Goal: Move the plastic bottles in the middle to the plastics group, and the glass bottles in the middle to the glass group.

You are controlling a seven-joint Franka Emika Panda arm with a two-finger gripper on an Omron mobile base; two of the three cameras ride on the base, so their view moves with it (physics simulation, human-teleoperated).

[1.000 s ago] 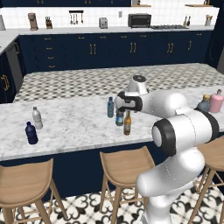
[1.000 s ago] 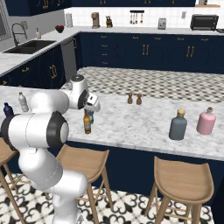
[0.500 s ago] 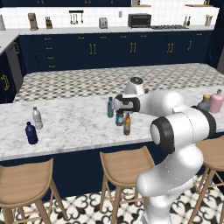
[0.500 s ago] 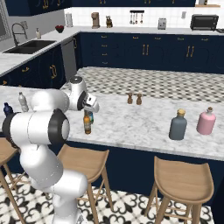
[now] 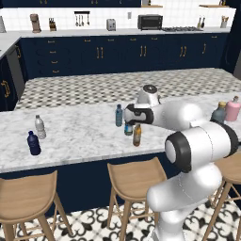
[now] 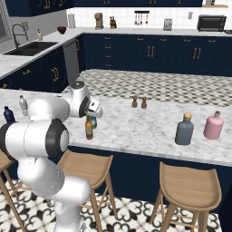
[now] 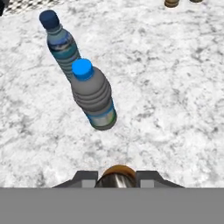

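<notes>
Seven bottles in all, counted along the marble counter (image 5: pixel 84 136), with every place taken from the amber bottle (image 5: pixel 137 135).

Well to its left, found the plastics group: one pale clear bottle (image 5: pixel 39 127) with a white cap and one dark navy bottle (image 5: pixel 33 143), both upright, the navy one nearer the front edge. Saw a wide stretch of bare marble between that pair and the amber bottle.

Just left of it and a little farther back, noted one slim teal-blue bottle (image 5: pixel 119 115); closer, just beside it on the back-left, noted one clear bottle with a blue cap (image 5: pixel 128 128). Both upright and overlapping in the hand view, teal (image 7: pixel 61 46) beyond clear (image 7: pixel 94 98). Could not tell what any bottle held.

Found the amber bottle itself upright, close to the counter's front edge above the stools. Saw the gripper (image 7: pixel 118 178) closed down on its top, one dark finger (image 7: pixel 85 178) on either side of the brown cap.

Behind it and to the right, counted two small brown shakers (image 6: pixel 139 102) side by side. Saw more bare marble on the right.

Well to its right, found the glass group: one stout grey-teal bottle (image 6: pixel 184 130) with a yellow cap, and one pink bottle (image 6: pixel 213 126) just beyond.
</notes>
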